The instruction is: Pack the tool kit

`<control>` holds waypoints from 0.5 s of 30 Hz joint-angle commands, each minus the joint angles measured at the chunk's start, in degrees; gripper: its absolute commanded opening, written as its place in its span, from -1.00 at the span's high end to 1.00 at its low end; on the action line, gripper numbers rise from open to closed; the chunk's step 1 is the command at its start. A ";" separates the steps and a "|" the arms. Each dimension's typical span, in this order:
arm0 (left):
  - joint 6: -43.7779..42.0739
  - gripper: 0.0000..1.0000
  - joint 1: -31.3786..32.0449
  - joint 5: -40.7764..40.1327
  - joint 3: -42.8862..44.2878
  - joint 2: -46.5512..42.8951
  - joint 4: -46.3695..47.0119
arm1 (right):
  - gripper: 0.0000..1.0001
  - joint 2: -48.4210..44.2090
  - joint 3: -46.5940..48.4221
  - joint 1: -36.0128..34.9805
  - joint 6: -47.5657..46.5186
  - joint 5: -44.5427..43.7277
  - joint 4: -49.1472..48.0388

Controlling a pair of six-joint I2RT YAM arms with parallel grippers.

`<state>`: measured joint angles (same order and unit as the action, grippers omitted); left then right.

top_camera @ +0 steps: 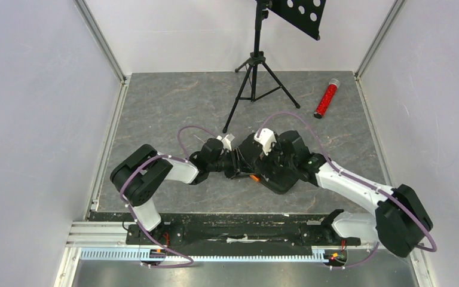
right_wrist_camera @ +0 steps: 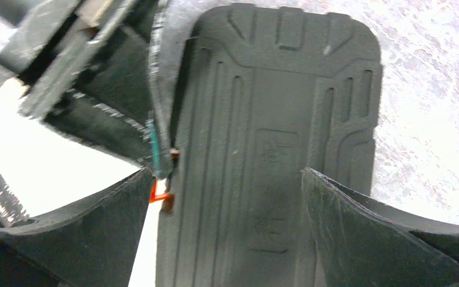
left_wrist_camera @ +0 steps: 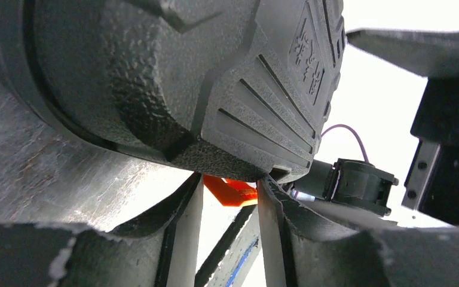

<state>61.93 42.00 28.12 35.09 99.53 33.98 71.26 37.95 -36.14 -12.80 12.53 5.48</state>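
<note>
Case [right_wrist_camera: 263,89]: black ribbed plastic clamshell, shut, contents hidden | diagonal, orange latch [left_wrist_camera: 230,190] toward near-left corner | left gripper [left_wrist_camera: 230,180] parted at latch | right gripper [right_wrist_camera: 227,173] spread astride it

Black ribbed case [right_wrist_camera: 275,149] with orange latch [left_wrist_camera: 233,191]; red tube [top_camera: 326,98]; grey mottled table [top_camera: 167,113].
</note>
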 commanded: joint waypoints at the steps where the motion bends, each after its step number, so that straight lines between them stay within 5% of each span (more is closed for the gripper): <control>1: 1.38 0.13 0.63 -0.62 2.58 -2.36 -1.41 | -0.96 -5.05 -1.48 -3.84 -2.36 -2.34 2.94; 15: 0.82 0.13 0.63 -1.31 4.29 -4.92 -5.20 | -0.96 -4.93 -5.60 -14.39 -4.38 -20.29 1.00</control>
<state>61.93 42.24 27.09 37.01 96.29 27.97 64.18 32.86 -49.74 -16.75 0.60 8.40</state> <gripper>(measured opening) 0.437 0.979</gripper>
